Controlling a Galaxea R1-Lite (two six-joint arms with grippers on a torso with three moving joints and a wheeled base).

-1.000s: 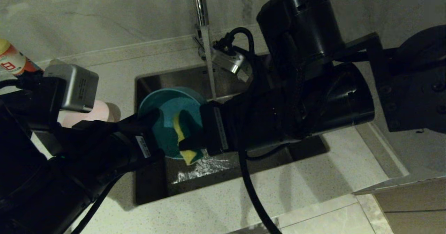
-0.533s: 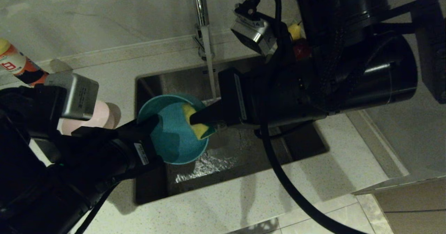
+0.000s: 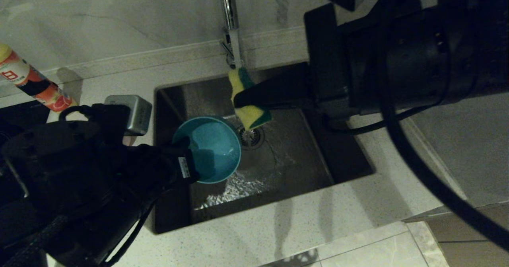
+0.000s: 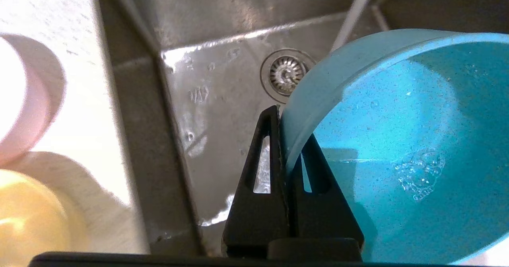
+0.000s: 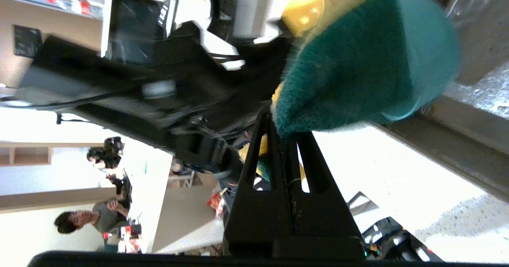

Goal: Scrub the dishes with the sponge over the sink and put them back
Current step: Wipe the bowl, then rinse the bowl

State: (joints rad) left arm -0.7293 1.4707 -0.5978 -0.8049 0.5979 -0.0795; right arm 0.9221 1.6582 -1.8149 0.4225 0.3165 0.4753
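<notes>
My left gripper [image 3: 190,159] [image 4: 287,131] is shut on the near rim of the light blue bowl [image 3: 214,149] [image 4: 401,139]. It holds the bowl over the left half of the sink [image 3: 306,155], open side up, with a little water inside. Higher and farther back, my right gripper [image 3: 240,99] [image 5: 283,129] is shut on the sponge [image 3: 249,116] [image 5: 350,72], clear of the bowl and just below the tap [image 3: 228,4]. On the counter left of the sink stand the pink bowl [image 4: 24,112] and the yellow bowl [image 4: 32,219].
Water runs from the tap toward the drain strainer [image 3: 250,136] [image 4: 286,73], and the sink floor is wet. An orange-labelled bottle [image 3: 33,84] stands at the far left by the wall. Pale counter surrounds the sink.
My right gripper has lifted the sponge out of the blue bowl and carried it back toward the tap. The left gripper has shifted the bowl slightly right and lower over the sink.
</notes>
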